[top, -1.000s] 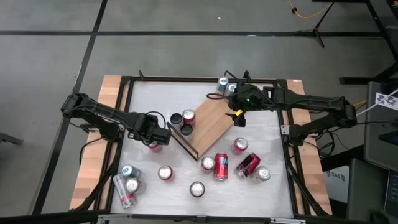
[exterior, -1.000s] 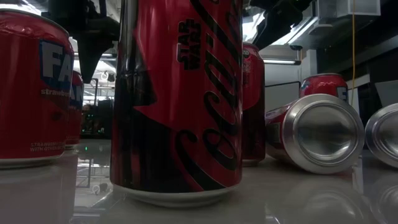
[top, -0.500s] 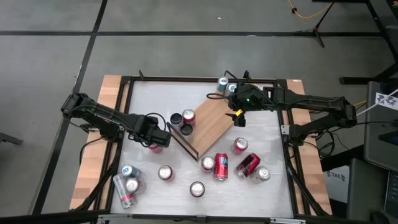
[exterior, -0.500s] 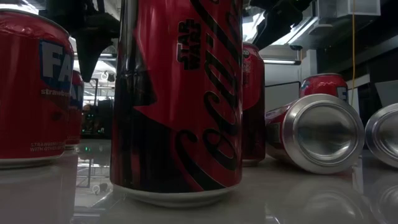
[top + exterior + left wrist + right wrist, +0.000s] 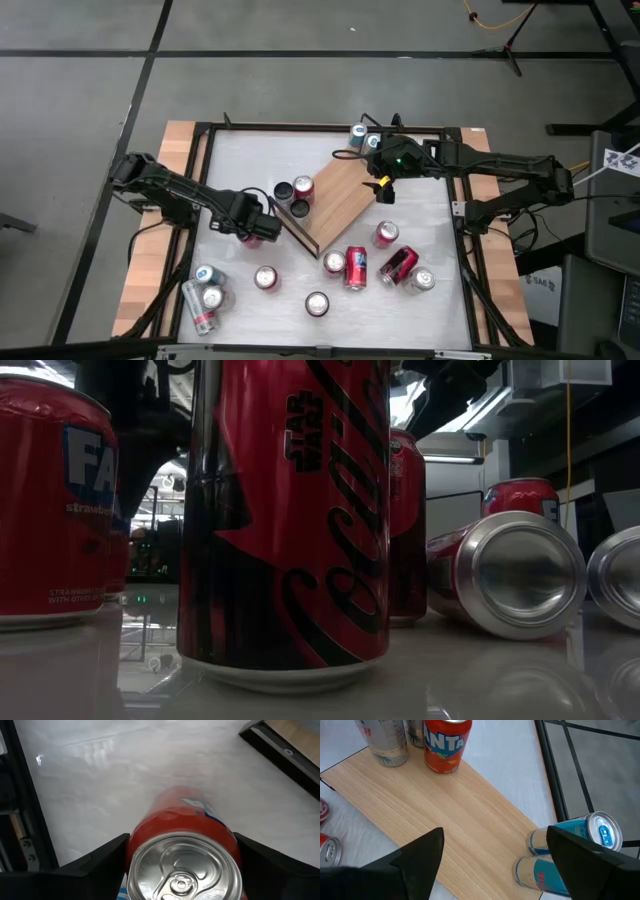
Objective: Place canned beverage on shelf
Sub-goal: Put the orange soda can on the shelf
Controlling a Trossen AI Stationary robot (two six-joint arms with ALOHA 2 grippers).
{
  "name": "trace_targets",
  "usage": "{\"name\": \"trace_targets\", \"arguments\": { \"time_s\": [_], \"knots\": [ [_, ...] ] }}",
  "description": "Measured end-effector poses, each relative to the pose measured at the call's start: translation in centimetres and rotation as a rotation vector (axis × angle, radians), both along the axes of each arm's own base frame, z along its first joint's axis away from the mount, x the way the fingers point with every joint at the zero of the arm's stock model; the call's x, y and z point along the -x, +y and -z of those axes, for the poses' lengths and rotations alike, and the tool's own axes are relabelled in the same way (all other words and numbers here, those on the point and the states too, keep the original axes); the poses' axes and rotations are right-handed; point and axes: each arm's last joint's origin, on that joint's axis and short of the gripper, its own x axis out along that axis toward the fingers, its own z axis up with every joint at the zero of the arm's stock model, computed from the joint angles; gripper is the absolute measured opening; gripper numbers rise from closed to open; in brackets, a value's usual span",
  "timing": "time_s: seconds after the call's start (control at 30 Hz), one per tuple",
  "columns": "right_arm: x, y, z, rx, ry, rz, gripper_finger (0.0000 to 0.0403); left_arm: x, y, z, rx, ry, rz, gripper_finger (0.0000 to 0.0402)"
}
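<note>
My left gripper (image 5: 254, 220) is shut on a red can with a silver top (image 5: 182, 850), on the white tabletop just left of the shelf. The shelf is a light-wood board (image 5: 340, 192) lying askew at the table's middle, with a black rail along its near-left end (image 5: 292, 232). Three cans (image 5: 295, 195) stand on its left end; the right wrist view shows an orange one (image 5: 447, 742) and a silver one (image 5: 387, 740). My right gripper (image 5: 383, 190) hangs open and empty over the board's right end (image 5: 470, 825). My left gripper pinches the red can's side wall near its top rim (image 5: 131, 851) between its two fingers, one on each side. The fingers come from above, slanting down from the table's left. The can stands about upright; whether its base is on the table, I cannot tell.
Several loose cans stand or lie on the table's near half (image 5: 357, 268), (image 5: 397, 265), (image 5: 203, 297). Blue cans (image 5: 362, 136) sit beside the board's far end. A tall red-and-black can (image 5: 290, 510) fills the low view. The black table frame (image 5: 200, 135) bounds the top.
My left arm has brought its gripper a little lower over the red can and slightly toward the table's near side. My right gripper has kept still.
</note>
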Motion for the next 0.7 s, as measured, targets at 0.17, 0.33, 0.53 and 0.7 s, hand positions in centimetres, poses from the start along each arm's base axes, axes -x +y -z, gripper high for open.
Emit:
{"name": "trace_targets", "arguments": {
  "time_s": [0.17, 0.33, 0.53, 0.7],
  "knots": [
    [0.0, 0.0, 0.0, 0.000, 0.000, 0.000, 0.0342, 0.0, -0.1, 0.0, 0.024, 0.009, 0.038, 0.0279],
    [0.0, 0.0, 0.0, 0.000, -0.001, 0.000, 0.0342, 0.1, 0.2, -0.2, 0.040, 0.004, 0.116, 0.0277],
    [0.0, 0.0, 0.0, 0.000, -0.001, 0.000, 0.0342, 0.3, 0.8, -2.3, 0.063, -0.054, 0.252, 0.0277],
    [0.0, 0.0, 0.0, 0.000, -0.001, 0.000, 0.0342, 0.7, 1.4, -5.2, 0.065, -0.042, 0.346, 0.0277]
  ]
}}
